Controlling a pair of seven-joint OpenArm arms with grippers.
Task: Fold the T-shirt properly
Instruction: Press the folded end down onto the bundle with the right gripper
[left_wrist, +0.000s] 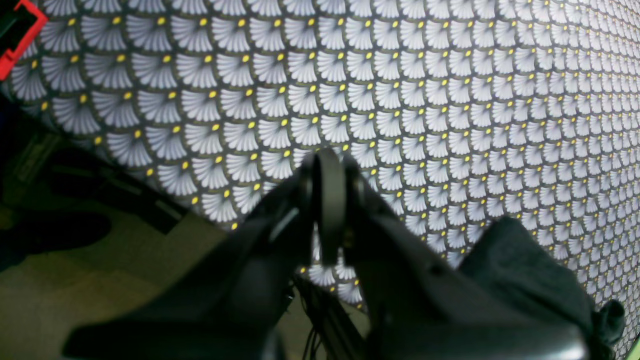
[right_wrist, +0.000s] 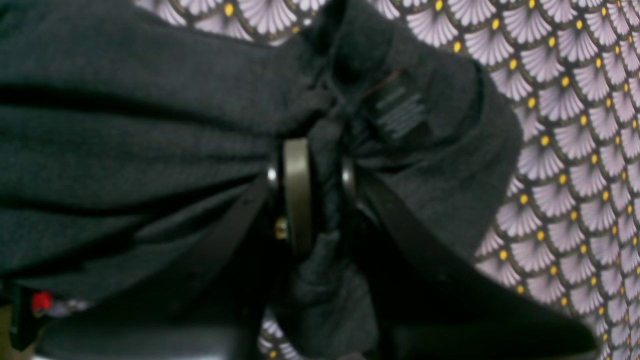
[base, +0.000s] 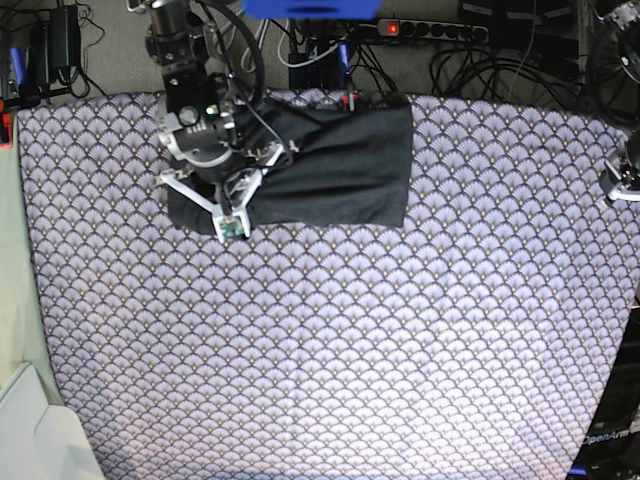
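At the far edge of the tabletop (base: 400, 330), your T-shirt (base: 340, 165) lies bunched.

Your right gripper (right_wrist: 320, 170) has its jaws clamped on a gathered fold of the shirt; your left gripper (left_wrist: 327, 200) sits well apart at the tabletop's edge, jaws pressed together on nothing.

Right tool (right_wrist: 312, 180) clamped; left tool (left_wrist: 327, 170) seemingly closed
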